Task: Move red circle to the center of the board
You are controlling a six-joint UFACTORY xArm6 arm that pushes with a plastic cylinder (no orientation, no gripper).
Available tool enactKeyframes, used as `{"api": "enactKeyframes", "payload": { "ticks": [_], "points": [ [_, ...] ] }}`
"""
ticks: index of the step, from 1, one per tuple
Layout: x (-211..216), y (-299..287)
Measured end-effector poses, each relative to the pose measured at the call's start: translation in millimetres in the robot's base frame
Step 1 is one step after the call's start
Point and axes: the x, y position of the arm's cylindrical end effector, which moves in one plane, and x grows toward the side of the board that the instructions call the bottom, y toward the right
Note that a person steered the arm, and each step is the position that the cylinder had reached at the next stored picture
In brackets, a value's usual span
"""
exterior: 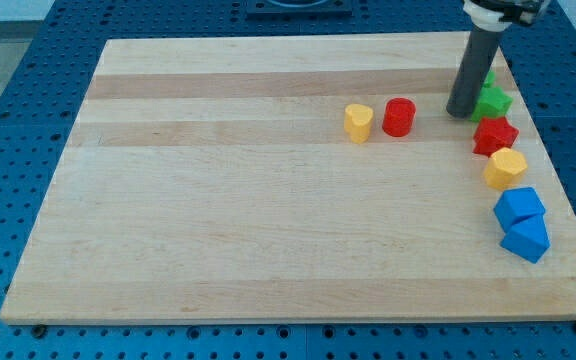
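Observation:
The red circle is a short red cylinder standing on the wooden board, right of the board's middle and near the view's top. A yellow heart-shaped block stands just to its left, a small gap between them. My tip rests on the board to the right of the red circle, about one block's width away from it. The rod rises from there toward the view's top right.
A column of blocks runs down the board's right edge: a green star just right of my tip, partly hidden by the rod, then a red star, a yellow hexagon, and two blue blocks.

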Motion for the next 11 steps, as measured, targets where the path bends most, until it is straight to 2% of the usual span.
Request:
{"api": "enactKeyframes", "payload": {
  "ticks": [1, 3, 6, 9, 11],
  "points": [
    [23.2, -2.2],
    [30.2, -47.2],
    [-15.1, -76.5],
    [-21.2, -136.2],
    [-43.7, -137.7]
  ]
}}
